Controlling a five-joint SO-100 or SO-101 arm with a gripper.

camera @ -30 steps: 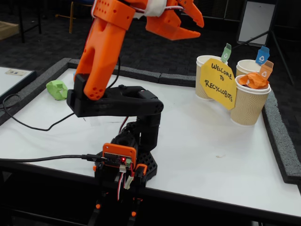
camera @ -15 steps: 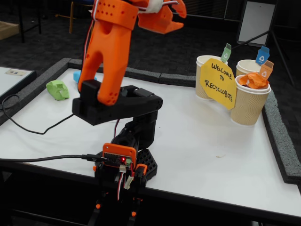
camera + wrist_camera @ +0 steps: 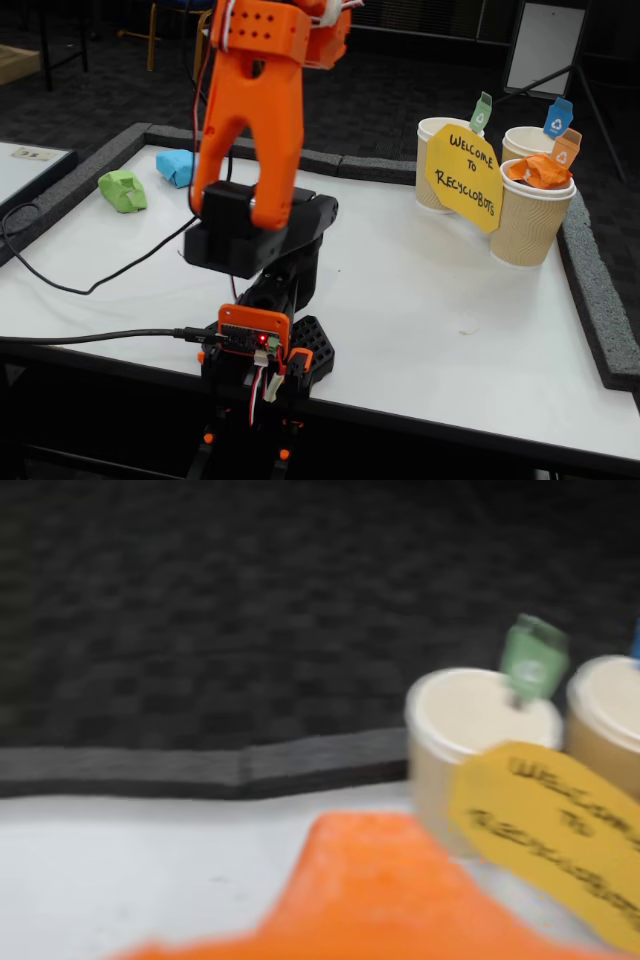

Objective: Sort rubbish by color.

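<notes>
Orange wad sits in its cup; I see green and blue left of it, unsorted; claw state unclear.

We are seeing a crumpled lime green paper wad and a crumpled light blue paper wad on the white table top. A crumpled orange paper wad is showing in a beige ribbed paper cup. The yellow paper sign is carrying black letters. The plastic robot arm is looking orange and black.
</notes>
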